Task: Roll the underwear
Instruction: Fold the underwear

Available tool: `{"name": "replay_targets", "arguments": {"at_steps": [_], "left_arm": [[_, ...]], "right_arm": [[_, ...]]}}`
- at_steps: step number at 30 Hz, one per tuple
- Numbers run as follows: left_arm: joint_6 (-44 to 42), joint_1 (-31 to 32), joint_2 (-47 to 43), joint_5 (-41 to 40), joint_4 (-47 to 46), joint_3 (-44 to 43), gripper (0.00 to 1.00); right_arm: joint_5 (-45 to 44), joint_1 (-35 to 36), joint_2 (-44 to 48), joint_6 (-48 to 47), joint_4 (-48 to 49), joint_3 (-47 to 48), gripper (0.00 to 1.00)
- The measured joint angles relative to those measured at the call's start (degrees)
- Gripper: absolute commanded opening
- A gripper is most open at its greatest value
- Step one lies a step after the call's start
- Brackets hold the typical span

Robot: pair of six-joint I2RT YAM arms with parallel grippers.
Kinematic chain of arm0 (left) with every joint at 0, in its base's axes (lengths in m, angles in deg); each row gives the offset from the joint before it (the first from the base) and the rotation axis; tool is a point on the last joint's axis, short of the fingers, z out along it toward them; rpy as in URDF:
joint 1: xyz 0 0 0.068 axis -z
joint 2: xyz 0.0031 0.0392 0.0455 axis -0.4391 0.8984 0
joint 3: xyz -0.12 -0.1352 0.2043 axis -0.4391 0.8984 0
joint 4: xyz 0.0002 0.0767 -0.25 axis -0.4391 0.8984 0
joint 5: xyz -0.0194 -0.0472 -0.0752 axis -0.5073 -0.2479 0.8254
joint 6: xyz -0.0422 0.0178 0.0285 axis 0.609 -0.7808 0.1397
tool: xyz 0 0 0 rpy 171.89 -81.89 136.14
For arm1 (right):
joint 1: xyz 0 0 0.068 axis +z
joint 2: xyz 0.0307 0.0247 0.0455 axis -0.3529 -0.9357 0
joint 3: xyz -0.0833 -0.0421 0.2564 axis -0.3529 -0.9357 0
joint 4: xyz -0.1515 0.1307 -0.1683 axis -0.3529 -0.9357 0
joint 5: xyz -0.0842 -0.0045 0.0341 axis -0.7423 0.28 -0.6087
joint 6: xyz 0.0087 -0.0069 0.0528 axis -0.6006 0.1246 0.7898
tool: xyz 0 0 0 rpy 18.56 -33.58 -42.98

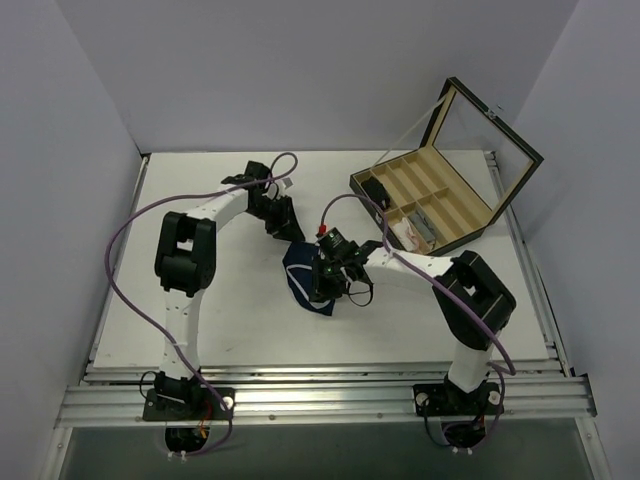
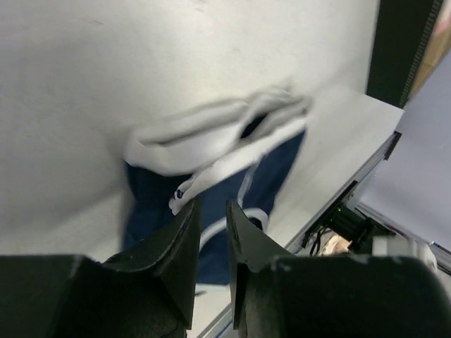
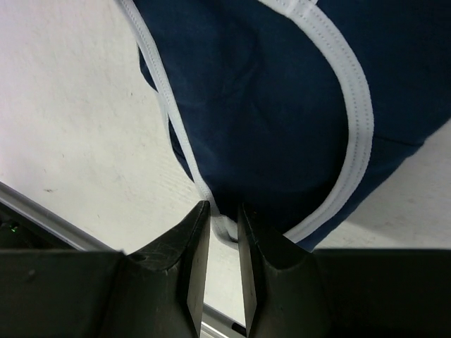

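The underwear (image 1: 298,275) lies mid-surface (image 1: 230,310), between both claws; right claw (image 3: 224,232) narrow, straddling the near white hem, presumably to start the roll; left claw (image 2: 210,225) narrow at the far edge, likely anchoring; neither grip can be confirmed.

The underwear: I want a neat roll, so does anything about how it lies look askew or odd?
Yes. The underwear lies bunched in the middle of the table, not flat: in the left wrist view its white band is crumpled and folded over itself, so the edges are uneven.
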Motion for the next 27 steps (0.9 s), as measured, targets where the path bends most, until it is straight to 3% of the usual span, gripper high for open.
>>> {"name": "replay_targets", "arguments": {"at_steps": [5, 10, 12, 17, 27], "left_arm": [[0.1, -0.9, 6.4, -0.4, 0.7, -2.1, 0.28], [-0.3, -1.6, 7.1, -1.2, 2.1, -5.2, 0.28], [-0.5, -1.7, 7.1, -1.7, 2.3, -5.9, 0.32], [-0.8, -2.1, 6.7, -2.2, 3.0, -6.3, 0.54], [-1.4, -2.4, -1.2, -7.8, 3.6, -2.3, 0.54]], "right_arm": [[-0.6, 2.1, -0.5, 0.2, 1.1, -0.9, 0.19], [-2.2, 3.0, -0.5, 0.0, 1.0, -1.3, 0.19], [-3.0, 3.0, -0.5, -0.1, 0.6, -1.4, 0.19], [-5.2, 3.0, 0.2, -0.8, -2.8, -1.0, 0.20], [-6.9, 3.0, 4.9, -1.6, -7.6, 1.6, 0.20]]}}
